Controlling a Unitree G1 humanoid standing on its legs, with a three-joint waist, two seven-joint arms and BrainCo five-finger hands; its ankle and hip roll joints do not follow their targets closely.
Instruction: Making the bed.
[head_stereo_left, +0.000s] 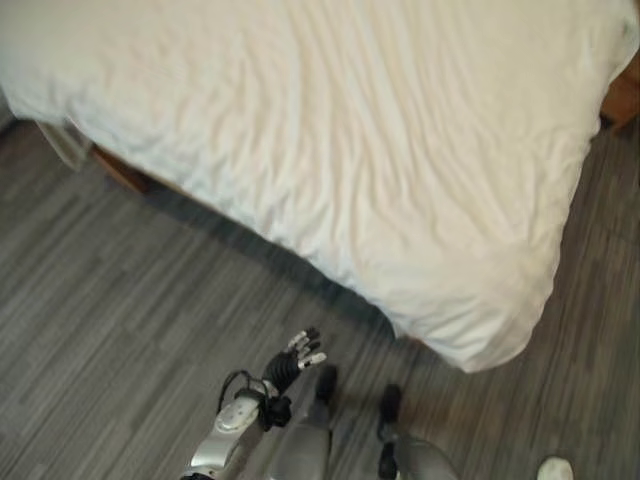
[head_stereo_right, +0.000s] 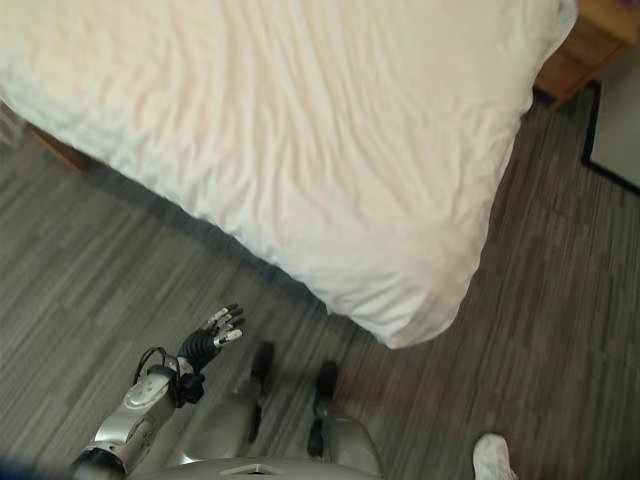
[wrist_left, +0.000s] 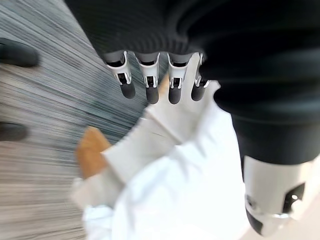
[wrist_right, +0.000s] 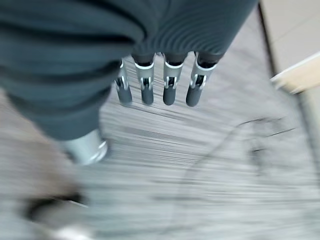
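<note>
Left hand (head_stereo_left: 296, 358) hangs low over the floor (head_stereo_left: 120, 320), fingers straight and spread, holding nothing, just short of the bed's near corner. Right hand (wrist_right: 157, 90) also relaxed and empty, over bare floor. Duvet (head_stereo_left: 330, 140) covers the bed (head_stereo_right: 565, 60) but is rumpled w/ creases. Looks like an approach step; next needs reaching the corner edge to tug it smooth. No containers about.

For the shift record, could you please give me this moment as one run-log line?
left hand: open, over floor, short of bed corner | right hand: open, holds nothing, over floor | white duvet: spread, wrinkled, untouched
</note>
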